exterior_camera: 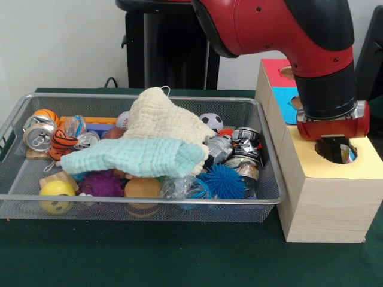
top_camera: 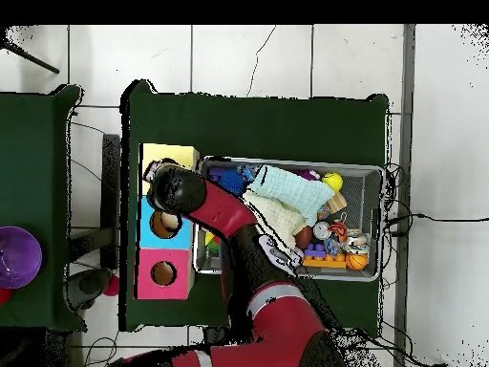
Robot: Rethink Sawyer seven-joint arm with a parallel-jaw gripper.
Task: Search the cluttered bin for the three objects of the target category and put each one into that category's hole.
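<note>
The wire mesh bin (exterior_camera: 13,118) sits on the green table, full of clutter; it also shows in the overhead view (top_camera: 378,174). My gripper (exterior_camera: 336,153) hangs from the red and black arm and reaches down into the round dark hole (exterior_camera: 324,150) in the yellow top (exterior_camera: 365,162) of the pale wooden box. A small blue and white bit (exterior_camera: 351,155) shows at the hole's right edge beside the gripper; I cannot tell what it is. In the overhead view the wrist (top_camera: 178,188) hides that hole. No patterned fabric scrap shows clearly in the bin.
A cream waffle-weave cloth (exterior_camera: 161,118) and a mint-green cloth (exterior_camera: 134,156) lie over the bin's middle. Around them are crushed cans (exterior_camera: 39,137), balls, a spiky blue ball (exterior_camera: 224,180) and a yellow ball (exterior_camera: 57,192). Blue-topped (exterior_camera: 285,100) and red-topped (exterior_camera: 272,67) boxes stand behind the yellow one.
</note>
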